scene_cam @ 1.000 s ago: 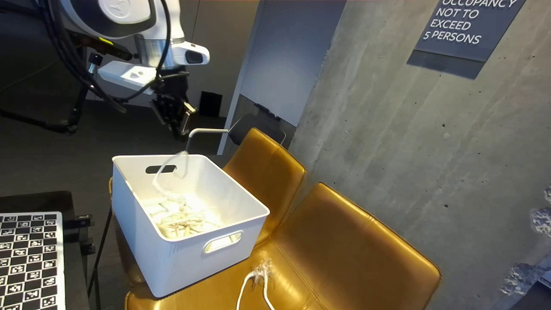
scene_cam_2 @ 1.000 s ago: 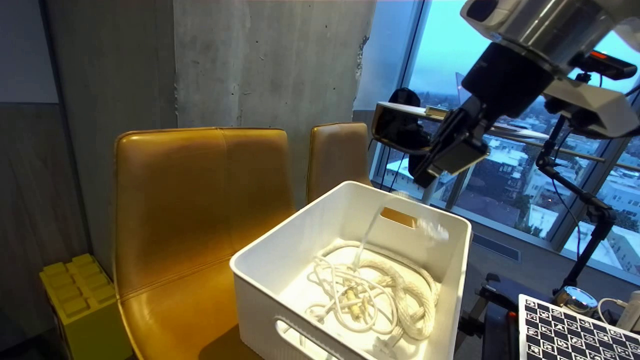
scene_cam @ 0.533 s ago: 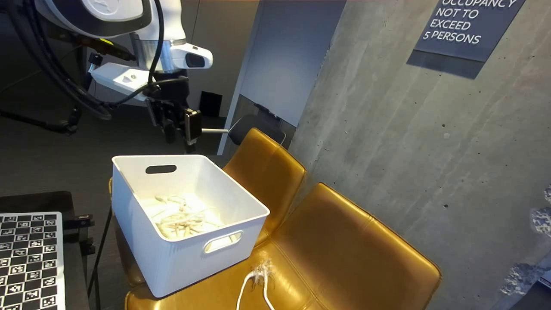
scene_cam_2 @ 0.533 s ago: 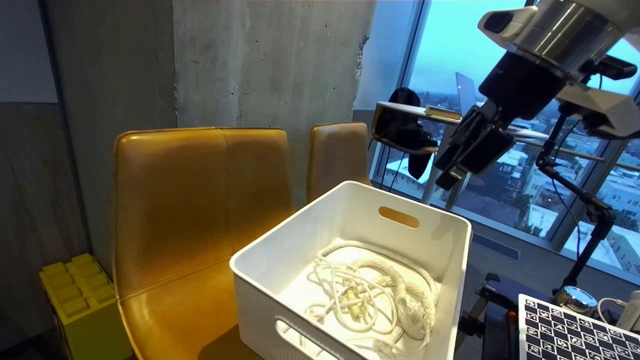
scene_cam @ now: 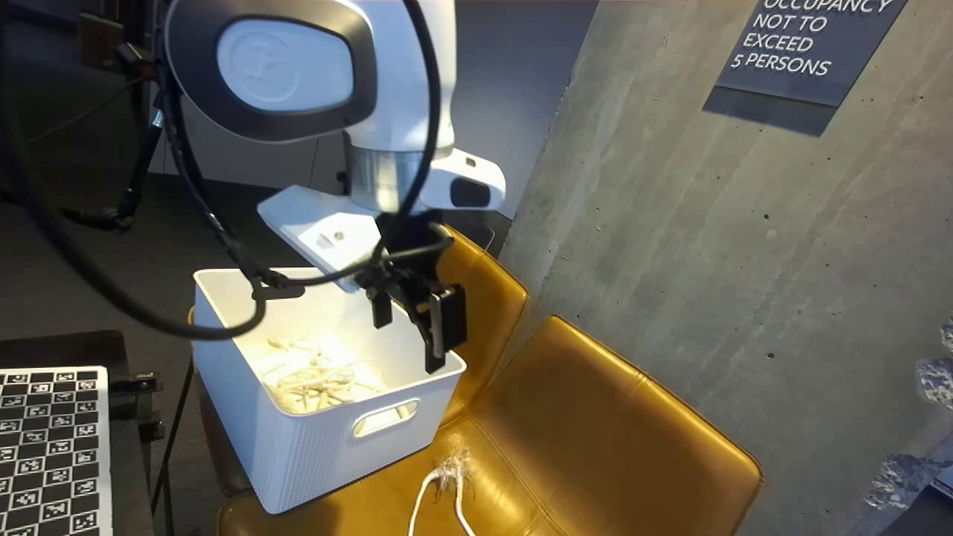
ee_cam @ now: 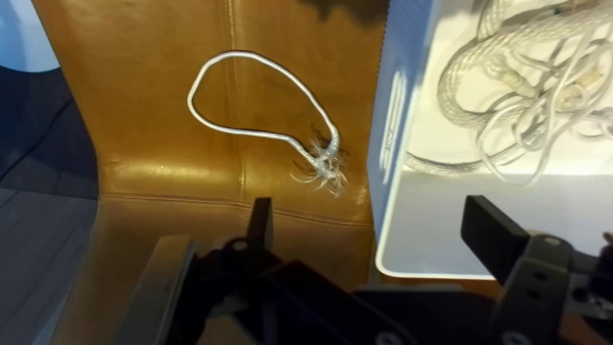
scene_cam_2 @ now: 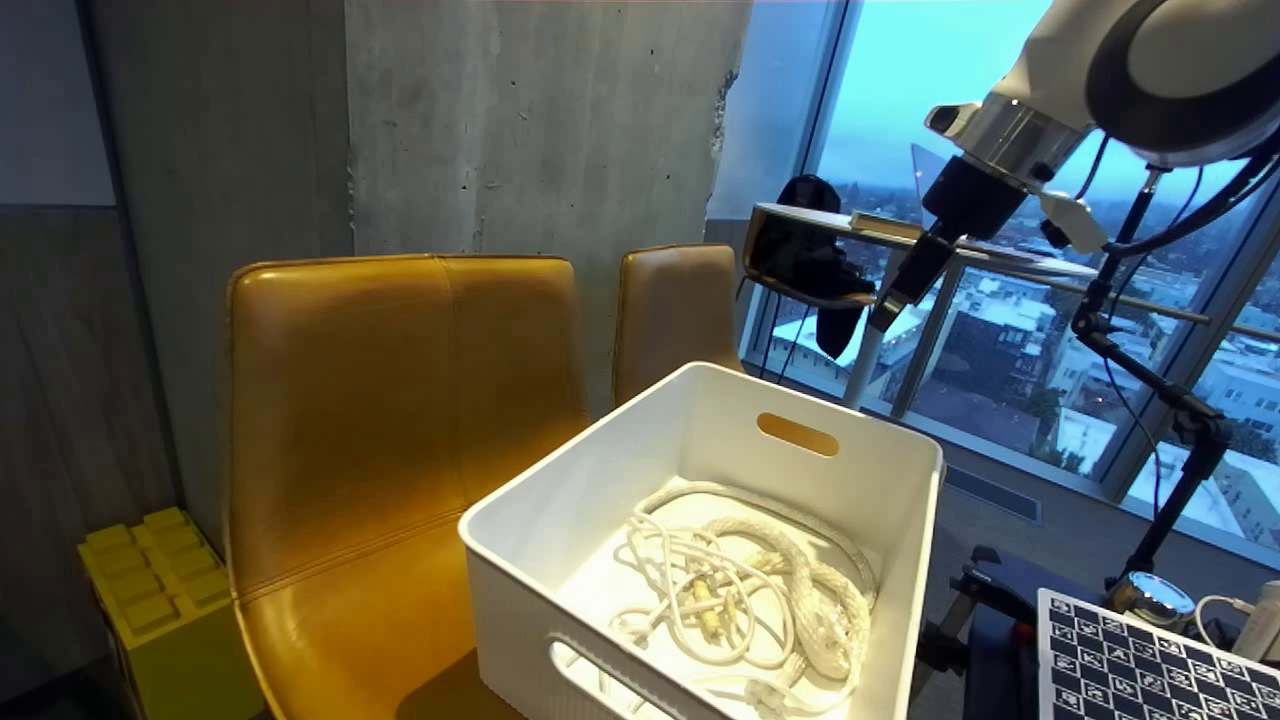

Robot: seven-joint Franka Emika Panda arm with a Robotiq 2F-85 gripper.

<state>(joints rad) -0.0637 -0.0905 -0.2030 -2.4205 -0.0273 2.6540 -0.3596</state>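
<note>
hovering above one end of the white bin (scene_cam: 327, 461), the gripper (ee_cam: 368, 206) has its fingers spread wide and nothing between them; the wrist view shows them either side of one bin corner. the white cord loop (ee_cam: 256, 133) lies just outside that end wall of the bin, down on the brown chair (ee_cam: 143, 143), lower than the gripper. its frayed knot (ee_cam: 328, 163) is the part nearest the bin, and its long axis slants away from that wall, so i judge it runs more along the fingers' spread than across it. inside the bin sits a tangle of rope and cords (ee_cam: 527, 100).
</note>
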